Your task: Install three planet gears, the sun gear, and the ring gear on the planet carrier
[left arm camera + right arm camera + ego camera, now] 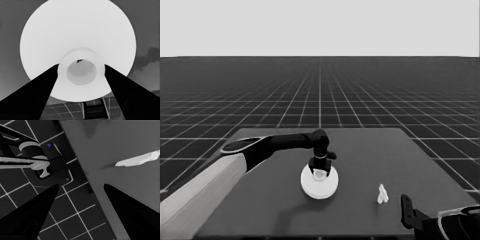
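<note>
The larger round part, the ring gear, lies white and thick at the middle of the table. In the left wrist view the larger round part fills the picture, with a raised collar around its centre hole. My left gripper reaches in from the left and stands over that centre. The left gripper is shut on the collar, with one finger touching each side. The planet carrier, the planet gears and the sun gear are hidden. My right gripper waits at the lower right corner, and the right gripper is open and holds nothing.
A thin white piece stands on the table right of the round part, near the right gripper, and the thin white piece shows large in the right wrist view. Dark machinery with blue lights sits past the table's edge.
</note>
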Robot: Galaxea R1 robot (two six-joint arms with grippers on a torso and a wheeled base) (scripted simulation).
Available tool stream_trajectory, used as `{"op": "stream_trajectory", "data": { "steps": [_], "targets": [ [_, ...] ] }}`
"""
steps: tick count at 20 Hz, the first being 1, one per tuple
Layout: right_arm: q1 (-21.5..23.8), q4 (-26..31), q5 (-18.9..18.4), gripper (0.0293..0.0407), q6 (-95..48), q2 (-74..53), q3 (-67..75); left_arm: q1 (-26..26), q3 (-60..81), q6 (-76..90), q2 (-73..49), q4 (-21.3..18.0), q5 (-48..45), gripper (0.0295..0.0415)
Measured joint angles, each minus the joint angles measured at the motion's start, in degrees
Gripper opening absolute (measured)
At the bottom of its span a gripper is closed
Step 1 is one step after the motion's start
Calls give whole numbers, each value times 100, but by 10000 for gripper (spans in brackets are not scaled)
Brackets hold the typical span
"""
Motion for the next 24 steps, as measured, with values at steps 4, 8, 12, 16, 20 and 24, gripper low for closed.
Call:
{"op": "stream_trajectory", "data": {
  "steps": [4, 8, 12, 16, 20, 24],
  "targets": [
    [0, 0, 0, 385, 0, 0, 0, -1, 0, 200, -1, 0, 0, 351],
    [0, 0, 0, 385, 0, 0, 0, -3, 0, 400, 0, 0, 0, 351],
    [0, 0, 0, 385, 0, 0, 0, -2, 1, 600, 0, -1, 1, 351],
    [0, 0, 0, 385, 0, 0, 0, 3, 0, 801, -1, 0, 1, 351],
    [0, 0, 0, 385, 0, 0, 0, 3, 0, 1000, 0, -1, 0, 351],
    [0, 0, 0, 385, 0, 0, 0, 2, 1, 1200, 0, -1, 1, 351]
  ]
}}
